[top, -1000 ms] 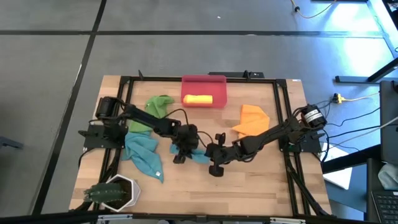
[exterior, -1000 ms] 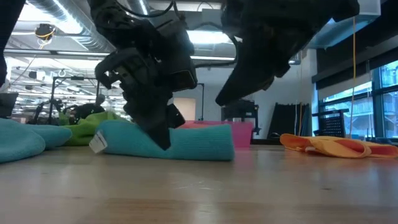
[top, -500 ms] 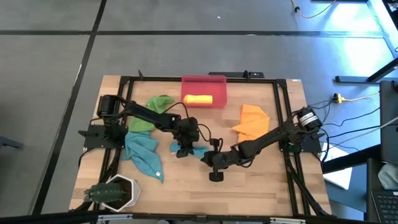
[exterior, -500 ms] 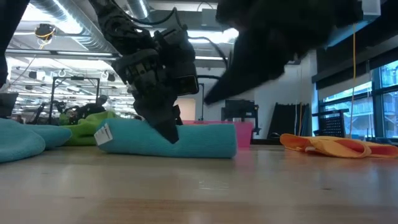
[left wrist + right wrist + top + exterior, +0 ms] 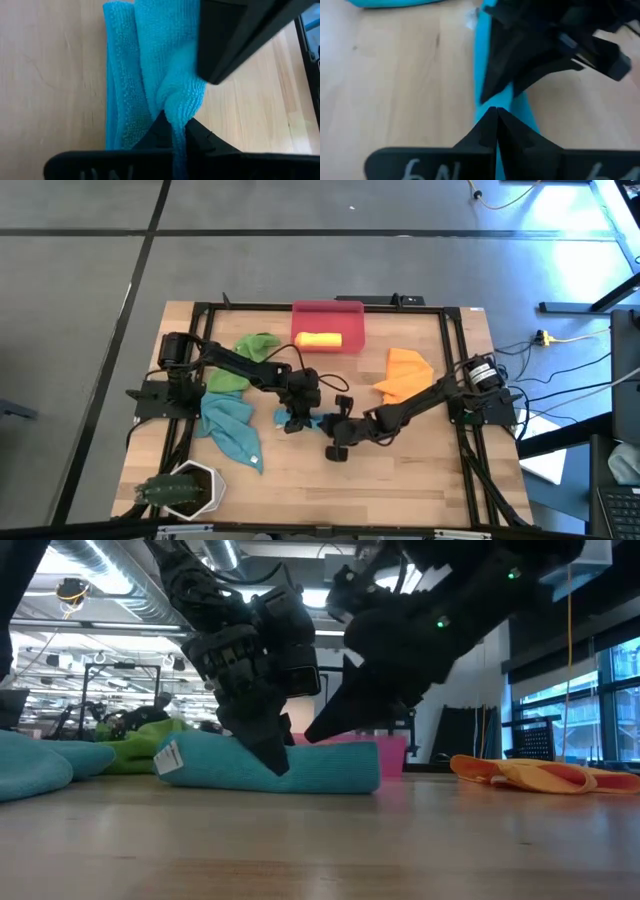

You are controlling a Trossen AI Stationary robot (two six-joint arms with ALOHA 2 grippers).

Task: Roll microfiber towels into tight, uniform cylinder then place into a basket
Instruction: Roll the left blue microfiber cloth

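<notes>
A teal-blue microfiber towel [image 5: 316, 423], rolled into a cylinder [image 5: 320, 768], lies on the wooden table at its middle. My left gripper [image 5: 293, 418] is shut on its middle part. From the right, my right gripper [image 5: 328, 430] slants down, shut, its tip [image 5: 312, 735] at the roll's top. The red-pink basket [image 5: 328, 313] stands at the far edge with a yellow rolled towel [image 5: 318, 340] inside. Loose towels lie around: green [image 5: 250, 352], orange [image 5: 405, 375], and another teal one [image 5: 232, 432]. My left gripper pinches a raised fold of the teal towel [image 5: 181, 102] between its two fingers, slanting down from the table's left. The rest of the roll lies on the table, its tagged end [image 5: 165, 758] slightly raised. My right gripper's shut fingertips [image 5: 496, 112] lie against the roll's upper side [image 5: 482, 50], slanting down from the right. Whether any cloth is pinched between them, I cannot tell.
A white hexagonal pot with a green plant [image 5: 185, 490] stands at the near left corner. A black frame [image 5: 300, 306] borders the tabletop. Bare wood lies along the near edge and at the near right.
My right gripper has come down and toward the table's left, tipping steeper, until its tip reached the top of the teal roll. My left gripper has turned a little about its own axis, and the roll's tagged end has turned up slightly.
</notes>
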